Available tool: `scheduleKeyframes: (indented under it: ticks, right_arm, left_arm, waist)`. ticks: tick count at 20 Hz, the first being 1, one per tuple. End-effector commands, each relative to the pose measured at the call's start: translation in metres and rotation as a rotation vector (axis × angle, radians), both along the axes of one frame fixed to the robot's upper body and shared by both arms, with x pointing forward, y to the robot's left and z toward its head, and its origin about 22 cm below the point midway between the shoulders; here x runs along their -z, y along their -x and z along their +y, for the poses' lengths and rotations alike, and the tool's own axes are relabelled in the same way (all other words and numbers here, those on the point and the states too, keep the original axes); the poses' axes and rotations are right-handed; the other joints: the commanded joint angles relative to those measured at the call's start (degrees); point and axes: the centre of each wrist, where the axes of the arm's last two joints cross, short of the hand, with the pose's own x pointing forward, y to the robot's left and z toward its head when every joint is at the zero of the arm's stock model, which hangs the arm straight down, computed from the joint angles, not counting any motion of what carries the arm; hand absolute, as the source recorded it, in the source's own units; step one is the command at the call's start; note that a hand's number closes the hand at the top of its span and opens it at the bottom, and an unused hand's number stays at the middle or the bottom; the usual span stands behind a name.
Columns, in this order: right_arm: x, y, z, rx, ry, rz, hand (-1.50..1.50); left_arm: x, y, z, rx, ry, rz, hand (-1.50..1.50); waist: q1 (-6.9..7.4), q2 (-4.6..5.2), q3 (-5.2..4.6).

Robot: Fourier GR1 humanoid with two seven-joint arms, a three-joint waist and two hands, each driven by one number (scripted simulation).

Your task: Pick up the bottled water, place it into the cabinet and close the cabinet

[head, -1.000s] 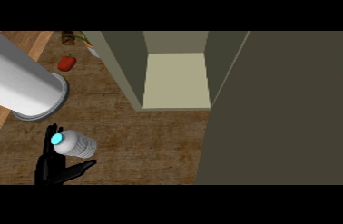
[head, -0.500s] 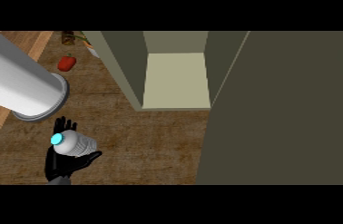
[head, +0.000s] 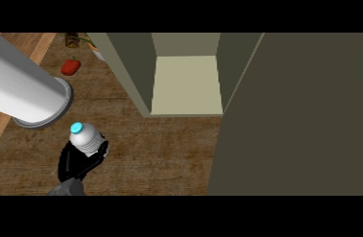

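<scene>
1. Bottled water (head: 86,139), head view: tilted, pale blue cap pointing toward the counter's far left corner, over the wooden counter (head: 166,157) near its front left part and apart from the cabinet.
2. Left hand (head: 74,163), black, wrapped round the bottle's lower half, fingers curled up along both of its sides; grey forearm entering from the lower edge just beneath.
3. Cabinet (head: 135,73) standing open at the counter's back, pale inner shelf (head: 186,82) bare and lit, well apart from the bottle, up and to the right of it.
4. Cabinet door (head: 297,116), a dark flat panel, swung out and filling the right side of the view from top to bottom.
5. Large pale grey cylinder (head: 32,94) slanting in from the left edge, round end face just above the bottle's cap; nature unclear.
6. Red pepper (head: 70,66) lying near the counter's far left edge, between cylinder and cabinet wall.
</scene>
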Motion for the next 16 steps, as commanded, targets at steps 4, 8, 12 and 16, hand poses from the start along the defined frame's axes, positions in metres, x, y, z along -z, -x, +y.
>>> scheduleKeyframes:
  ticks: [4,8,12,16]
  right_arm:
    - [-0.011,0.012,-0.016,-0.013,-0.031,-0.048,-1.5]
    - [-0.019,0.026,-0.026,0.027,0.0,-0.045,-1.5]
    - [-0.004,0.016,-0.026,0.046,-0.024,-0.049,-1.5]
    - [-0.007,0.026,-0.039,0.066,0.003,-0.045,-1.5]
  left_arm:
    - [-0.012,-0.018,0.003,-0.025,-0.197,-0.117,1.5]
    - [-0.009,-0.022,-0.03,0.057,-0.142,-0.143,1.5]
    - [-0.022,-0.055,-0.077,0.241,-0.132,-0.168,1.5]
    - [-0.024,-0.059,-0.107,0.33,-0.043,-0.179,1.5]
  waist:
    - [0.09,0.07,-0.02]
    - [0.35,-0.12,0.01]
    - [-0.6,-0.06,0.01]
    - [-0.63,-0.22,0.03]
